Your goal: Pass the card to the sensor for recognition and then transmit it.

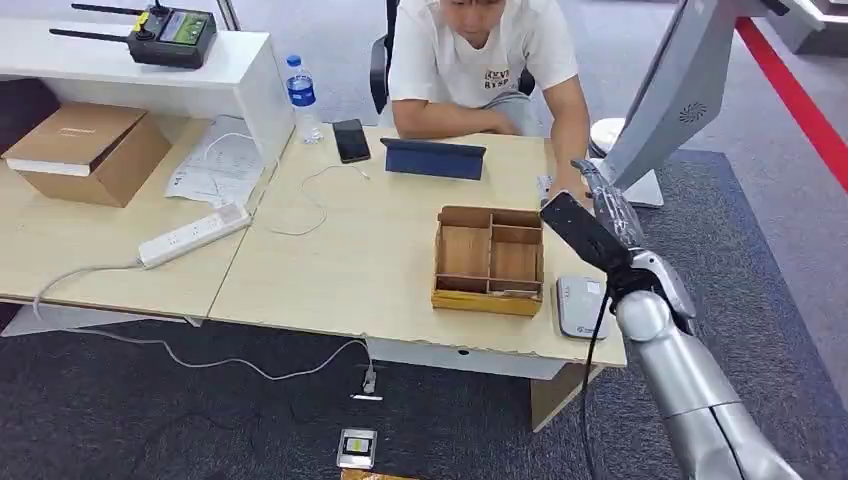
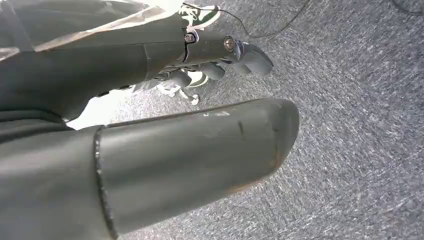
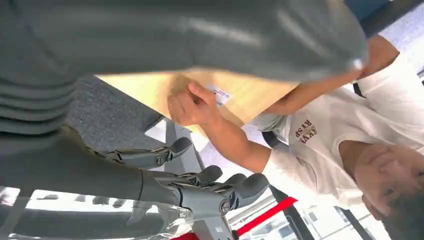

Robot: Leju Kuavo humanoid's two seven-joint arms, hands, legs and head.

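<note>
On the light table (image 1: 330,270) a wooden box (image 1: 489,261) with small compartments inside is seen near the front edge. Just beside the box, on the side of the robot's right arm, a flat white sensor (image 1: 580,305) is laid on the table. Past the box and the sensor, at the table's far corner, the right hand (image 1: 610,212) is held up in the air. Its fingers (image 3: 220,182) are spread a little and nothing is held in them, so the hand is open. The card (image 3: 219,95), small and white, is laid beside a person's hand (image 3: 192,105) on the table top. That hand is close to the robot's fingers but is not touched by them. The person is seated behind the table, on the far side of the box, and a white shirt (image 1: 480,45) is worn. A dark blue tablet (image 1: 434,158) is propped upright behind the box, and a black phone (image 1: 351,140) and a water bottle (image 1: 301,98) are set farther back still. A white power strip (image 1: 194,235) is laid well away from the box, on the other side from the sensor. The left hand (image 2: 215,62) is hung low over the grey carpet (image 2: 350,125). Its fingers are bent loosely, the thumb is kept apart from them, and nothing is held.
</note>
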